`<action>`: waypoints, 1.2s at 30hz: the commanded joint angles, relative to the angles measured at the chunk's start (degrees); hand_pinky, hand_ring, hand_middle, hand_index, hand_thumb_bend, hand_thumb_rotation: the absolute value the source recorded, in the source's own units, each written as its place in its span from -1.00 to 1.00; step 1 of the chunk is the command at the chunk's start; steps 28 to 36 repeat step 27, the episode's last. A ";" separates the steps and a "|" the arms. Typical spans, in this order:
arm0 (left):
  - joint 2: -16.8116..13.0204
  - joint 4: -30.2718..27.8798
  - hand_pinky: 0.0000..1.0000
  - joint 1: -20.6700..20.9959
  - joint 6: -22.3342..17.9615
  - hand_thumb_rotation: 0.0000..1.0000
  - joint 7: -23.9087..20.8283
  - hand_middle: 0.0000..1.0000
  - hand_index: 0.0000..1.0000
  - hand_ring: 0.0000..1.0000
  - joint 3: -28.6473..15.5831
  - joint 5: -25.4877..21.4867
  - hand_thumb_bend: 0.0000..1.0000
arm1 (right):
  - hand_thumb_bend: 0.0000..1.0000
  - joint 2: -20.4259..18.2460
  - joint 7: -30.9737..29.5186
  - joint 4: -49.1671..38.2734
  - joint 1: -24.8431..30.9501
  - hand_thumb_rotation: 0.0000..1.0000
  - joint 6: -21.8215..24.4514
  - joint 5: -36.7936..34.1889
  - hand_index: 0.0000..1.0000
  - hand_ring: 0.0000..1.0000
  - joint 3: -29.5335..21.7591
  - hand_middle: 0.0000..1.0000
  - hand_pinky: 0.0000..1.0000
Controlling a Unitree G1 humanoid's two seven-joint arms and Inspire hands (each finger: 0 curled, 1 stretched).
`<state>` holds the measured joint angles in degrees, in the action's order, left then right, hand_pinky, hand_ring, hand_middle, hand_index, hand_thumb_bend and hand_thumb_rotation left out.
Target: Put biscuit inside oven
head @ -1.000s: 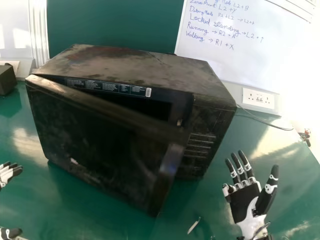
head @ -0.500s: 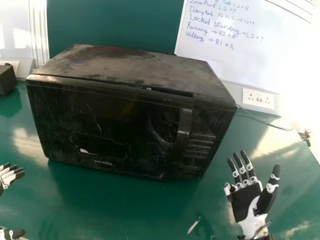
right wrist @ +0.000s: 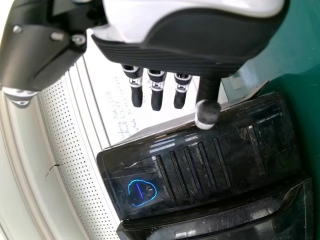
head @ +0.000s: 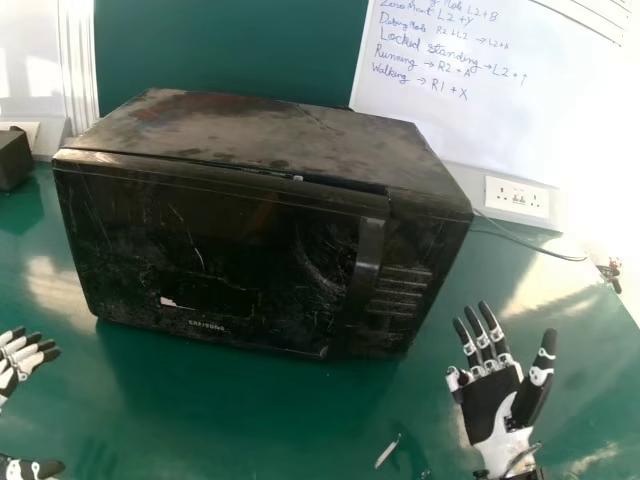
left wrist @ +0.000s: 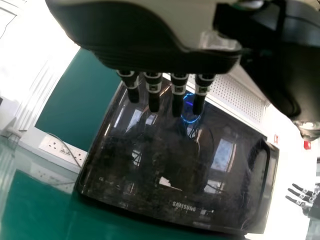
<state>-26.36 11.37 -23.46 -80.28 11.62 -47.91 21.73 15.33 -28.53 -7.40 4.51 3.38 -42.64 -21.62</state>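
Oven (head: 270,122) on the green, glossy counter (head: 200,405), at centre of head view: boxy, black, angled, with a scuffed top, dull and dusty with a faint reddish stain towards the rear. Door (head: 215,240) nearly flush with the body, only a thin dark gap along its upper edge; cannot tell if latched. Door surface glassy, scratched, fine pale arcs near the handle (head: 368,265), a small ragged white patch (head: 177,303) low down. Handle upright, smooth, slightly bowed. Beside it, a dark control panel (head: 405,285) with a stack of raised, slim parallel bars.

Left hand (head: 20,358) at left edge of head view, in front of the oven and well apart from it: black and white, jointed, fingers wide and straight, holding nothing. Right hand (head: 490,405) over the counter, to the right of the oven, palm towards the head camera and dark, pale hard shell at the wrist, fingers extended, thumb well spread, likewise holding nothing.

Near the front edge of head view, a slender pale sliver (head: 387,452) on the counter. Behind: flat green panel (head: 230,50), glossy whiteboard (head: 540,110) with handwriting, rectangular white socket plate (head: 517,200), thin dark cable (head: 535,246) trailing right. Dark block (head: 12,160) at far left.
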 commanded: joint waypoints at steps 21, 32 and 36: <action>2.68 -17.80 1.00 -6.82 13.53 1.00 -6.44 1.00 0.92 1.00 -2.27 11.70 0.74 | 1.00 -0.83 -0.22 0.70 -0.93 1.00 0.90 0.45 1.00 1.00 -0.43 1.00 -1.00; 2.26 -19.13 1.00 -8.66 15.75 1.00 -7.77 1.00 0.93 1.00 -0.80 12.03 0.72 | 0.99 -0.81 -0.87 0.92 -0.99 1.00 0.79 0.71 1.00 1.00 -0.58 1.00 -1.00; 2.26 -19.13 1.00 -8.66 15.75 1.00 -7.77 1.00 0.93 1.00 -0.80 12.03 0.72 | 0.99 -0.81 -0.87 0.92 -0.99 1.00 0.79 0.71 1.00 1.00 -0.58 1.00 -1.00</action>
